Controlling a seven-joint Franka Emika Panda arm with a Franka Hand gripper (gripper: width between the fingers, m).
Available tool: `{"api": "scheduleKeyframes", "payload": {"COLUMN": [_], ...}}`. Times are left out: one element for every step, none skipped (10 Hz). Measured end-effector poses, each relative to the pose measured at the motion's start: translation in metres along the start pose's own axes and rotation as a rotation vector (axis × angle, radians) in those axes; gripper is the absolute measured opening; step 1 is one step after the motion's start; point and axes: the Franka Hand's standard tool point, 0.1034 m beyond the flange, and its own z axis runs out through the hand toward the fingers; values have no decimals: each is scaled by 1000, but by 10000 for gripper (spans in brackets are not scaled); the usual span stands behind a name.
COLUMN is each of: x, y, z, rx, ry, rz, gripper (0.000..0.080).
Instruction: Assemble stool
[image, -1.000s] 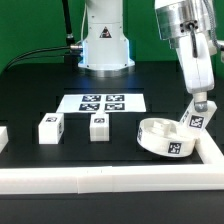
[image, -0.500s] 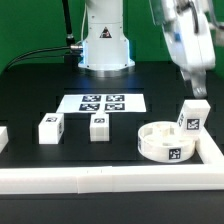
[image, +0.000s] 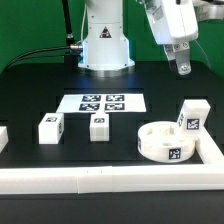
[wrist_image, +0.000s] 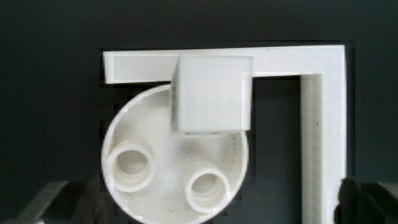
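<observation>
While the gripper (image: 182, 66) hangs spread above the one seat (image: 160, 148), one leg block (image: 192, 115) stands at its rim; two leg blocks (image: 50, 128) (image: 98, 126) stand well apart from it.

White arm (image: 166, 20) with pale claw (image: 183, 68), blue-lit base (image: 105, 45), black cables (image: 40, 55).
</observation>
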Motion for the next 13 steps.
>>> {"api": "scheduleKeyframes", "payload": {"x": [2,16,33,53,63,66,66,66,66,66,67,77,95], "y": [2,9,13,10,8,6,7,7,7,8,8,16,16], "z": [0,1,-6,-15,-20,-21,-20,-20,-20,-19,-20,-26,-34], "rx": [-5,-31,-55,-44,-44,-41,-43,-44,-44,-45,-48,-101,-101], "ry": [1,-2,-16,-10,-12,-12,-12,-12,-12,-12,-14,-55,-64], "rz": [-49,-202,-309,-403,-445,-442,-443,-443,-443,-443,-461,-608,-673], "gripper": [649,649,649,649,649,649,649,649,649,649,649,649,649]}}
